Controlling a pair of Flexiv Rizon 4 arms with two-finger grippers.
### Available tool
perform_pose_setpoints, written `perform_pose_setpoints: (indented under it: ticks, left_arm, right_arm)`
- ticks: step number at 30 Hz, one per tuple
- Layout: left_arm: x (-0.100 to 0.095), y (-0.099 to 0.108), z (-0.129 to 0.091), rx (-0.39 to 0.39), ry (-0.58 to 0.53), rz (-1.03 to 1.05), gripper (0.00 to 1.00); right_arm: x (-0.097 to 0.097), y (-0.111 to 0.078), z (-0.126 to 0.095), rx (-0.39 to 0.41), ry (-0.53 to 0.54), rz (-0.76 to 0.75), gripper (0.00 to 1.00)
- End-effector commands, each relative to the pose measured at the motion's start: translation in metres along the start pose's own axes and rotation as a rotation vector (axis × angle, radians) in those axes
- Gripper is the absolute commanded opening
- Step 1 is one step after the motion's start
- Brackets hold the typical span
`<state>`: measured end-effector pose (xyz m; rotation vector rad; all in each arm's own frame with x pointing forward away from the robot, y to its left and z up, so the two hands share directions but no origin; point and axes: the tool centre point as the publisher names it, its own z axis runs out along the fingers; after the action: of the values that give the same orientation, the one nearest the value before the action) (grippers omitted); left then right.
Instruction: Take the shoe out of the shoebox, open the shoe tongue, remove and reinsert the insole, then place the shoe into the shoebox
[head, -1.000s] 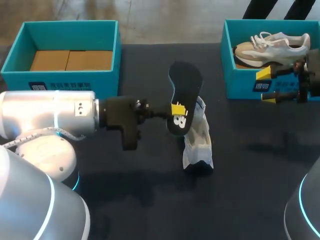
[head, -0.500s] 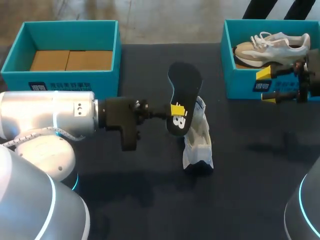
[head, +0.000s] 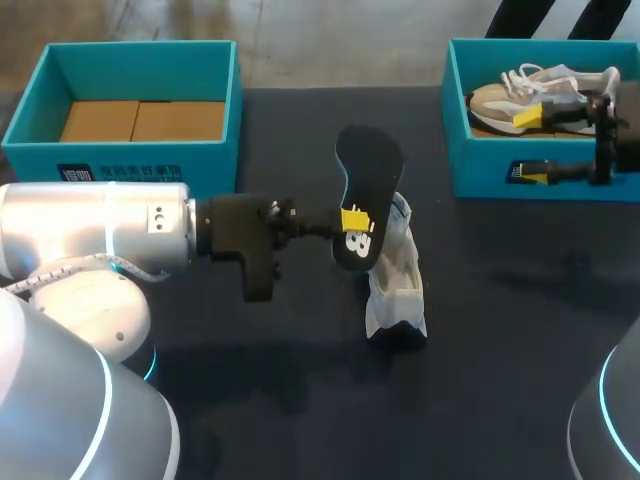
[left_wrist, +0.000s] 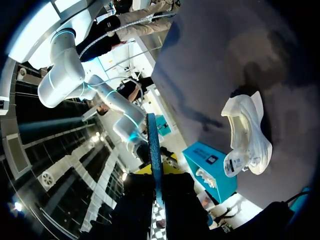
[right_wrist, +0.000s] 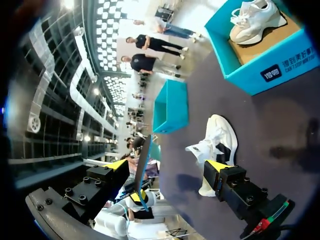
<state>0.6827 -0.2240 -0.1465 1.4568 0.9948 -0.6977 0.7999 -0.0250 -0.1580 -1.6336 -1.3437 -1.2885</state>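
My left gripper (head: 357, 220) is shut on a black insole (head: 368, 172), held roughly flat above the middle of the table. Under it, a white shoe (head: 396, 272) rests on the dark table. In the left wrist view the insole (left_wrist: 153, 145) runs edge-on out from between my fingers, with the white shoe (left_wrist: 247, 135) off to one side. My right gripper (head: 531, 148) hangs open at the front wall of the right shoebox (head: 480, 180), holding nothing. In its own view the right gripper (right_wrist: 167, 167) frames the white shoe (right_wrist: 217, 145) and the insole (right_wrist: 142, 165) ahead.
A beige shoe (head: 545, 95) lies in the right teal shoebox. A second teal shoebox (head: 130, 60) at the back left has only brown cardboard inside. Dark table surface stretches in front of the white shoe.
My right gripper has shifted toward the back of the table, now over the right shoebox's front wall. The left arm and insole have barely moved.
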Motion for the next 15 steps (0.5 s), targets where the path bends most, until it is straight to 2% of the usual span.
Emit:
perform_pose_setpoints:
  ticks: [1, 15]
  left_arm:
    - [0.001, -0.002, 0.0, -0.005, -0.003, 0.003, 0.0]
    - [0.001, -0.002, 0.0, -0.005, -0.003, 0.003, 0.0]
  right_arm:
    - [-0.009, 0.002, 0.023, -0.003, 0.035, 0.026, 1.0]
    - [0.0, -0.005, 0.072, 0.012, 0.13, 0.097, 1.0]
